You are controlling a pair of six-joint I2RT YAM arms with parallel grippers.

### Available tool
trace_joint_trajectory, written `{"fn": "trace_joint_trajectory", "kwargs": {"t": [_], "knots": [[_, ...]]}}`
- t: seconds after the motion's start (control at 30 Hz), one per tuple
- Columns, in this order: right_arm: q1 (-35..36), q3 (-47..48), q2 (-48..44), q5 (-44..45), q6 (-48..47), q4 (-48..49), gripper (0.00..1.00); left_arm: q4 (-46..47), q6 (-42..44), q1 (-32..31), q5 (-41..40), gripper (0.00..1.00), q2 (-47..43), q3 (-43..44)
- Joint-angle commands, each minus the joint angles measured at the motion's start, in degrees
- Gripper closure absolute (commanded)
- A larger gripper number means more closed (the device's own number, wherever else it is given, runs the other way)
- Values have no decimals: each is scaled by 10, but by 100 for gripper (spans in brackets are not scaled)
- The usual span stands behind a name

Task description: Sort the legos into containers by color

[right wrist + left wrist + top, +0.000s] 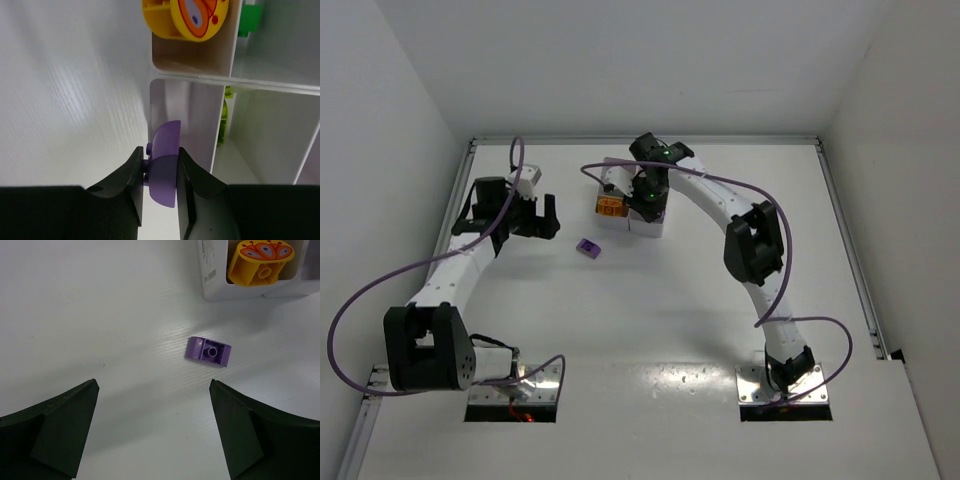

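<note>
Right gripper (160, 159) is clenched on a purple curved plastic lego (165, 142), held on edge at the outer wall of the white plastic grid tray (200, 77), probably to slip into the compartment next to the yellow round piece (187, 20). Left gripper (152, 385) hangs spread and empty over a second purple lego (208, 351), which lies underside up on the desk (75, 315) near the tray.

- Top view: high above and behind the arm bases (785, 380), looking steeply down on the whole counter (650, 320).
- Left wrist view: close over the counter, sharing the purple brick (208, 351) and, at 1 o'clock, the white tray (215, 285) with the top view.
- Right wrist view: closer still, looking past the right claw (160, 156) into that tray.
</note>
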Motion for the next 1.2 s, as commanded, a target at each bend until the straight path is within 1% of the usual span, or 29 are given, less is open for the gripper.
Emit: {"fn": "trace_joint_trajectory", "kwargs": {"t": [0.0, 0.13, 0.23, 0.33, 0.37, 0.43, 0.47, 0.53, 0.57, 0.6, 0.63, 0.67, 0.7, 0.73, 0.77, 0.8, 0.87, 0.9, 0.93, 0.97, 1.0, 1.03, 1.07, 1.1, 1.17], "knots": [[-6, 41, -10, -18, -23, -13, 89, 11, -11, 14, 23, 0, 6, 22], [-11, 41, -5, -18, -23, -6, 88, 5, -11, 19, 35, 0, 16, 27], [-11, 31, -5, -13, -35, 5, 85, 5, -6, 19, 35, 0, 23, 27], [-11, 15, -5, -13, -41, 10, 75, 5, -1, 19, 48, 0, 39, 32], [-11, 10, -5, -13, -41, 16, 68, 5, -1, 19, 48, 0, 44, 32], [-11, 10, 1, -8, -41, 16, 60, 5, -1, 19, 48, 0, 55, 39], [-11, 10, 1, -8, -41, 16, 52, 5, 7, 19, 55, 0, 62, 39], [-11, 10, 1, -8, -41, 22, 47, 5, 28, 19, 95, 0, 62, 39], [-11, 10, 1, -8, -41, 29, 45, 0, 61, 19, 113, 0, 62, 39], [-11, 4, 1, -8, -41, 29, 45, 0, 87, 19, 156, 0, 62, 32], [-11, 4, 1, -8, -34, 36, 45, -9, 120, 19, 184, 0, 62, 32], [-11, 4, -6, -8, -28, 43, 45, -33, 200, 19, 211, 0, 62, 32], [-11, 12, -17, -8, -5, 43, 45, -50, 250, 19, 237, 0, 62, 32], [-18, 18, -25, -13, 14, 54, 45, -72, 302, 19, 276, 2, 81, 41], [-18, 25, -35, -19, 38, 54, 45, -93, 351, 19, 286, 3, 93, 51], [-26, 30, -63, -32, 96, 67, 45, -146, 450, 12, 291, 7, 108, 80], [-48, 20, -99, -38, 155, 100, 45, -218, 561, 5, 298, 15, 150, 122], [-58, -4, -137, -38, 202, 111, 45, -294, 663, 0, 298, 18, 203, 173], [-68, -18, -154, -43, 217, 119, 45, -334, 713, -8, 293, 23, 231, 200], [-90, -43, -169, -43, 224, 119, 45, -374, 764, -8, 293, 23, 261, 255], [-101, -54, -183, -43, 224, 119, 45, -454, 872, -8, 293, 23, 318, 282], [-111, -65, -208, -43, 230, 119, 45, -485, 914, -14, 288, 23, 344, 307], [-135, -82, -217, -48, 230, 114, 45, -521, 967, -21, 288, 23, 384, 351], [-147, -90, -225, -54, 230, 114, 45, -534, 991, -27, 280, 23, 384, 371], [-174, -116, -249, -66, 242, 109, 45, -554, 1030, -41, 262, 23, 426, 401]]}}
